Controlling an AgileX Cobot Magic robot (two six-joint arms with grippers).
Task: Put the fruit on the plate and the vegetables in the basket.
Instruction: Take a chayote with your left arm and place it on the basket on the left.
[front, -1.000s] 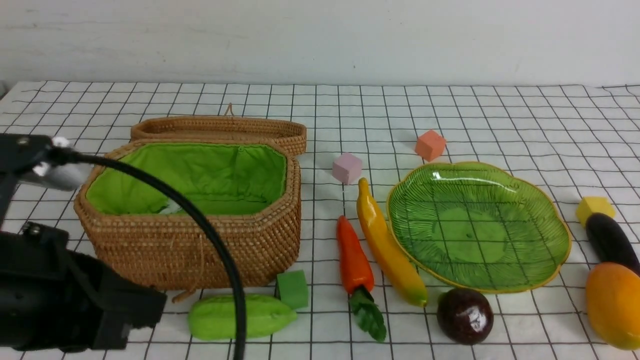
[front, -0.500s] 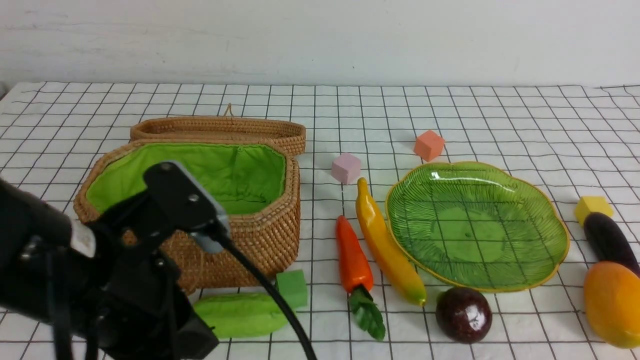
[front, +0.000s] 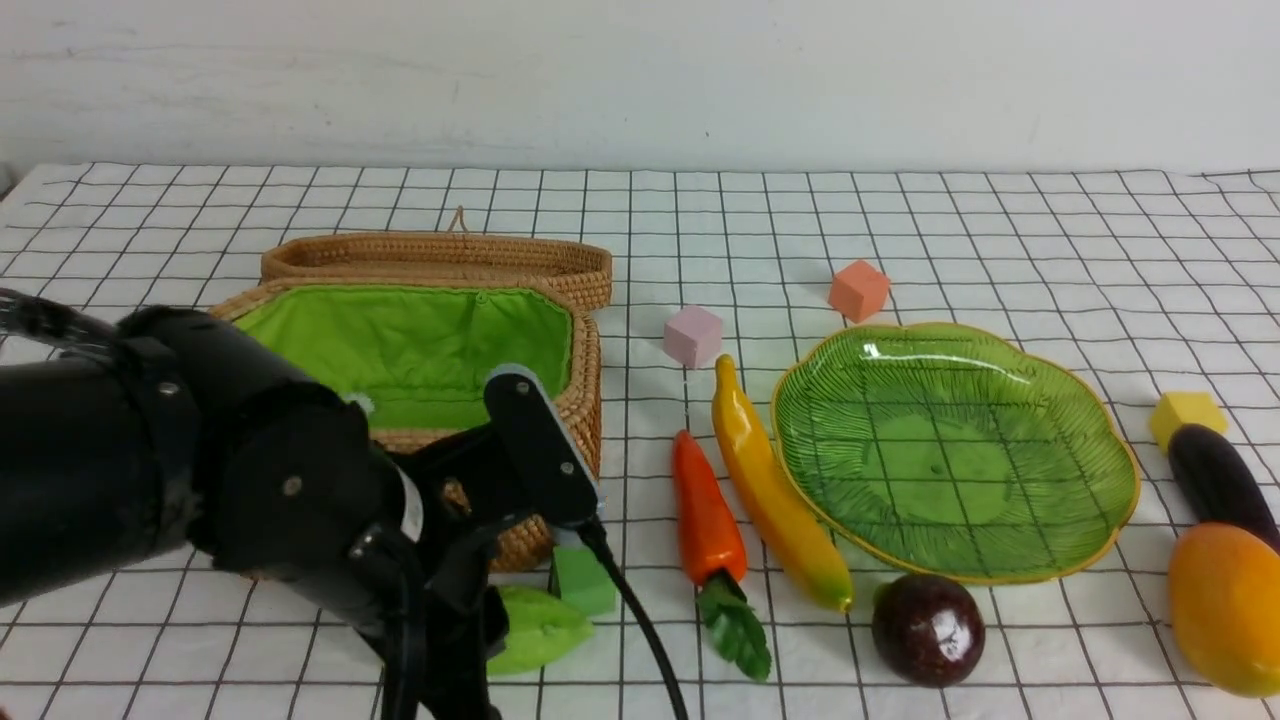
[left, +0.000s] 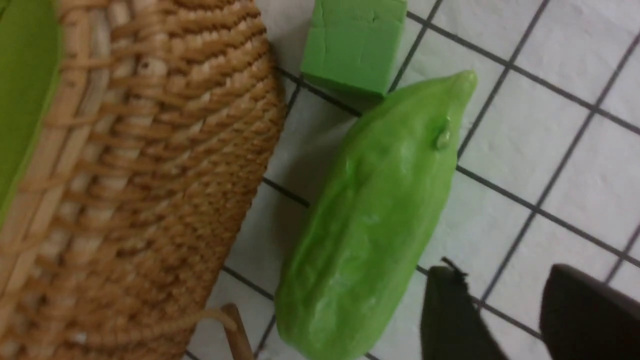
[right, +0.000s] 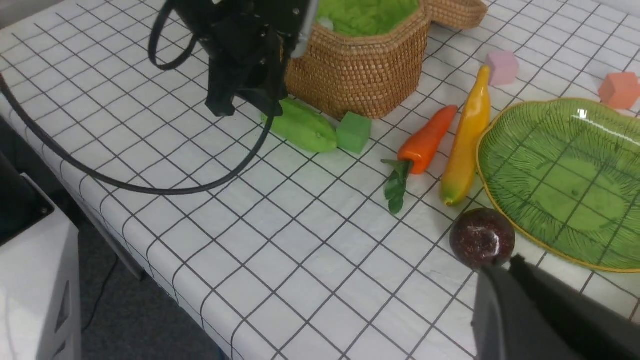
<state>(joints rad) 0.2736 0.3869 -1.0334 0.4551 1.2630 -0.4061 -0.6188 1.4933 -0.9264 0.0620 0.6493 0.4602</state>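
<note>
The left arm has swung in from the left edge and now crosses in front of the basket (front: 590, 385), hiding most of its front wall and the left half of the gourd (front: 538, 630); nothing else on the counter (front: 900, 230) has shifted.

The gourd lies on the counter just in front of the basket's front wall. Its long axis runs along that wall, and its pointed tip faces right, just beside the green cube (front: 583, 582) at the basket's front right corner.

Further to the basket's right come the carrot (front: 707, 515), the banana (front: 770, 490), the plate (front: 1125, 470) and the maroon fruit (front: 928, 630). The eggplant (front: 1220, 485) and mango (front: 1225, 610) are farthest right.

The left wrist view shows what the front view hides: the whole gourd, and the left pincer (left: 500, 280) with its fingers parted over bare counter beside the gourd, on its side away from the basket, holding nothing.

The right pincer (right: 505, 267) appears only in its own wrist view. Its fingers are pressed together and empty, high above the counter and well right of the basket.
</note>
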